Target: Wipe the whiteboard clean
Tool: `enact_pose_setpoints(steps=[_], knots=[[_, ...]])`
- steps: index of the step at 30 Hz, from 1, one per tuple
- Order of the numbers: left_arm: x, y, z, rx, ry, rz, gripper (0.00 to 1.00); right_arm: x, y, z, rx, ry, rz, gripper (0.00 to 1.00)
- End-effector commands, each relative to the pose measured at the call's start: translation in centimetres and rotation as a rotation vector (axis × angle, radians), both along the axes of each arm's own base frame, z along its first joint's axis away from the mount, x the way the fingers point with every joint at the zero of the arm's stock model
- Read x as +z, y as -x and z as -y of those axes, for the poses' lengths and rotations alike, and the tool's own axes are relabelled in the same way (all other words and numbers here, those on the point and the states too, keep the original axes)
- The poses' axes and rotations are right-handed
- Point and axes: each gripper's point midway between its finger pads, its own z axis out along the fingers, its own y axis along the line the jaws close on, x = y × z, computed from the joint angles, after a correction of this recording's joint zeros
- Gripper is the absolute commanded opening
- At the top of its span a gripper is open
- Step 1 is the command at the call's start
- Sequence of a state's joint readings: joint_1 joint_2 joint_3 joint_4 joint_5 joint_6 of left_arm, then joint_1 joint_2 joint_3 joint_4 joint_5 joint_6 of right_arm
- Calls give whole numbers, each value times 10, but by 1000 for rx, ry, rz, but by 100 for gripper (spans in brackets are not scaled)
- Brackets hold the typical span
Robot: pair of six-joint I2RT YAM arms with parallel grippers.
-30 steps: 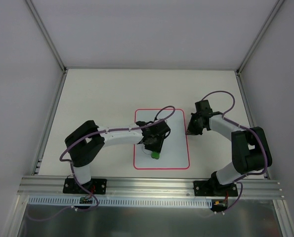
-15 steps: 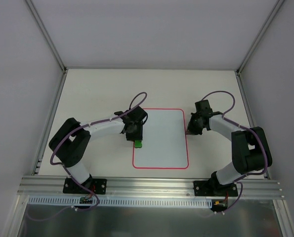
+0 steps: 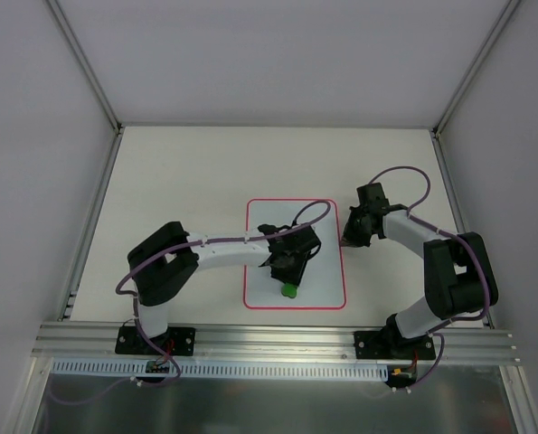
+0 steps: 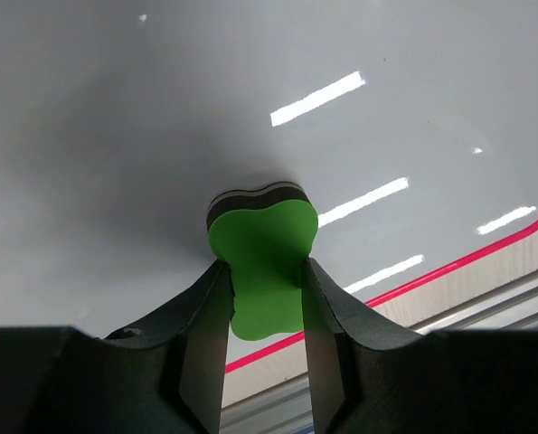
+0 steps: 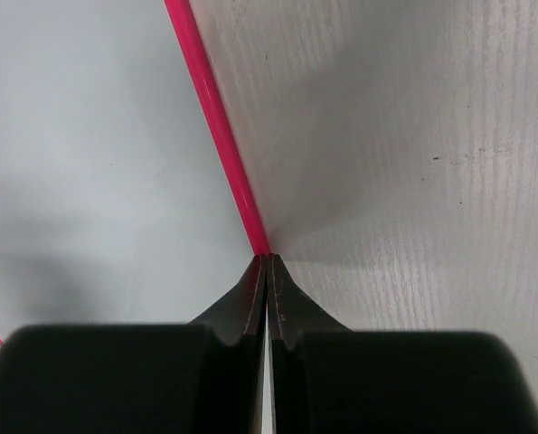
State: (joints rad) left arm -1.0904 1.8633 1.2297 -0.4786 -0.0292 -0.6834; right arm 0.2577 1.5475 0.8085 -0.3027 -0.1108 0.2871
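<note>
The whiteboard point(image 3: 321, 271), white with a thin red-pink border, lies flat at the table's middle. My left gripper point(image 3: 287, 280) reaches over its lower middle, shut on a small green eraser point(image 3: 289, 290). In the left wrist view the eraser point(image 4: 261, 235) sits between both fingers point(image 4: 205, 316) with its dark underside against the whiteboard point(image 4: 160, 136), and my left gripper point(image 4: 264, 271) is near the red border point(image 4: 486, 244). My right gripper point(image 3: 344, 242) is shut and empty, its tips point(image 5: 267, 260) resting on the board's right red edge point(image 5: 212, 113). The parts of the board that show are plain white.
The pale table point(image 3: 178, 181) is closed in by white walls at the left, back and right. An aluminium rail point(image 3: 278, 339) runs along the near edge, just beyond the board's bottom border. Purple cables point(image 3: 309, 210) loop above both arms.
My left gripper carried the eraser to the board's left edge, then back right to the lower middle. The right arm has stayed still.
</note>
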Motion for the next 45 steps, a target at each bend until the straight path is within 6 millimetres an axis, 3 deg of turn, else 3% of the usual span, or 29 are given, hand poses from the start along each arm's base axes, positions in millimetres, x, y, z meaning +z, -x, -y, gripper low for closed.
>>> enact_pose_setpoints(steps=[1, 5, 6, 9, 12, 14, 19, 22, 23, 25, 30, 35, 39, 40, 42, 45], knots=[[-34, 26, -47, 27, -162, -135, 0, -7, 6, 14, -25, 64, -21, 0], [-36, 9, -91, 144, -211, -108, 0, -7, 7, 14, -22, 65, -22, 0], [-42, 4, -114, 200, -239, -121, 0, -6, 7, 14, -25, 64, -20, 0], [-37, -15, -152, 303, -260, -85, 0, -7, 7, 14, -24, 64, -21, 0], [-30, -27, -172, 348, -252, -64, 0, -6, 7, 14, -21, 65, -19, 0], [-24, -37, -179, 372, -235, -47, 0, -7, 7, 13, -19, 64, -20, 1], [3, -59, -171, 391, -146, 5, 0, -6, 6, 13, -17, 63, -19, 1], [20, -79, -176, 424, -103, 51, 0, -1, 6, 11, -8, 52, -11, 5], [25, -88, -186, 453, -95, 60, 0, 1, 7, 12, -6, 54, -11, 11], [37, -103, -196, 491, -68, 90, 0, 18, 3, 13, 5, 56, 40, 20], [60, -143, -243, 615, -54, 158, 0, 72, 2, 24, 21, 89, 188, 61], [53, -177, -284, 742, -81, 137, 0, 120, 9, 46, 23, 178, 338, 92], [58, -217, -302, 800, -67, 154, 0, 154, 24, 59, 34, 210, 458, 99], [48, -221, -304, 804, -79, 130, 0, 161, 28, 60, 31, 207, 483, 99], [48, -235, -311, 804, -98, 145, 0, 177, 40, 62, 28, 189, 536, 99], [29, -240, -319, 818, -139, 112, 0, 196, 56, 62, 48, 167, 600, 99]])
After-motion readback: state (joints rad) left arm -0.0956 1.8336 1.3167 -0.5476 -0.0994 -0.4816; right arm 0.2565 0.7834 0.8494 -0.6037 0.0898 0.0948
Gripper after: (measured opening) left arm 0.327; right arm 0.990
